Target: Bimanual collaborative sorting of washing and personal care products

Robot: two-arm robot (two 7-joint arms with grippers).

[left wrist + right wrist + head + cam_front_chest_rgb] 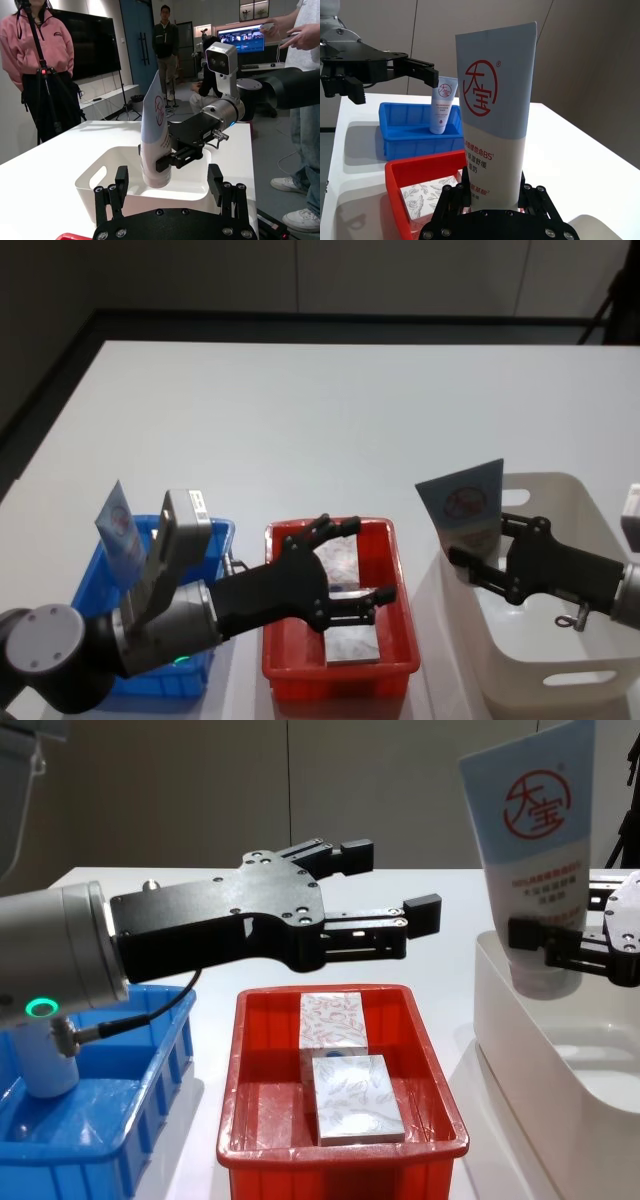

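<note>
While left claw (366,561) gapes above red bin (340,678), right claw (481,546) grips tube (464,498).

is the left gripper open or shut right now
Open: the left gripper hovers above the red bin with its fingers spread apart and nothing between them.

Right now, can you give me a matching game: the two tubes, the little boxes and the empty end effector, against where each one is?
1. held tube, in the right end effector
2. second tube
3. two patterned boxes
4. left end effector

A. lying in the red bin
B. open, above the red bin
C. over the white bin
D. standing in the blue bin

Pairs: 1-C, 2-D, 3-A, 4-B
</note>
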